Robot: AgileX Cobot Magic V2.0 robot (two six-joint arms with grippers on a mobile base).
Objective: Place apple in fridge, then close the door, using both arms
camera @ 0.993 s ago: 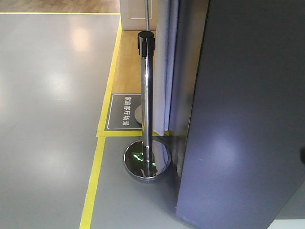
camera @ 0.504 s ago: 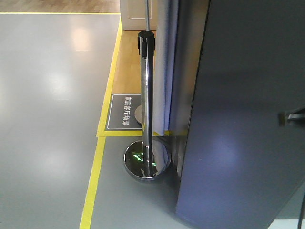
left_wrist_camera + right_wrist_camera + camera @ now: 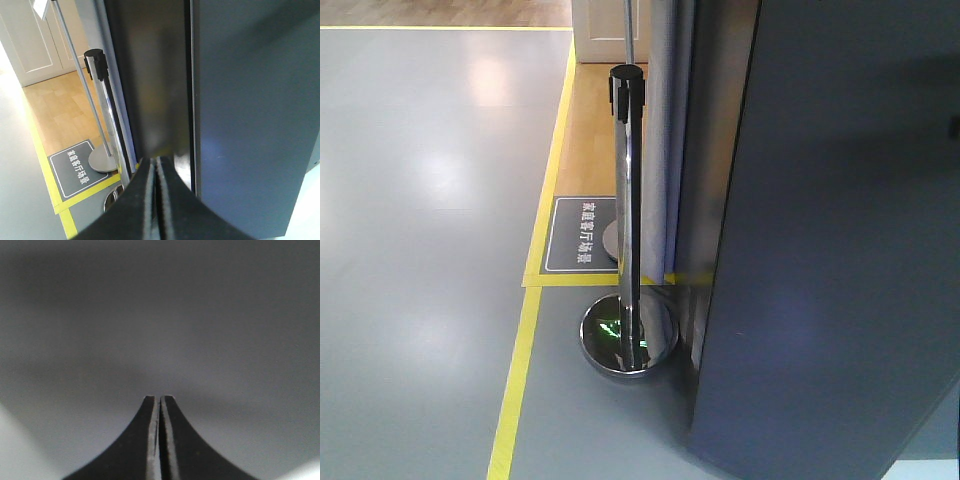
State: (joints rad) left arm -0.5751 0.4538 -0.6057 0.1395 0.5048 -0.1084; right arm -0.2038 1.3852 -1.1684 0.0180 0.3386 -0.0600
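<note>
Front view: I see the door (image 3: 840,250), flat dark grey, filling the right half of the frame. A chrome stanchion post (image 3: 628,200) with a black cap stands left of it on a round mirrored base. Yellow floor tape (image 3: 525,340) runs down the grey floor; a dark floor sign (image 3: 578,235) with white characters lies on the wood strip behind the post.

Left wrist view: the left tool (image 3: 156,172) has its fingers pressed together, nothing between them, tip at lower centre. It points at the seam where the door's edge meets the darker side of the fridge (image 3: 150,80). I cannot tell if the tip touches.

Right wrist view: the right tool (image 3: 159,399) is also pinched to a hairline slit, holding nothing, aimed at a plain grey surface filling the frame; contact unclear.

The apple shows in none of my views.
</note>
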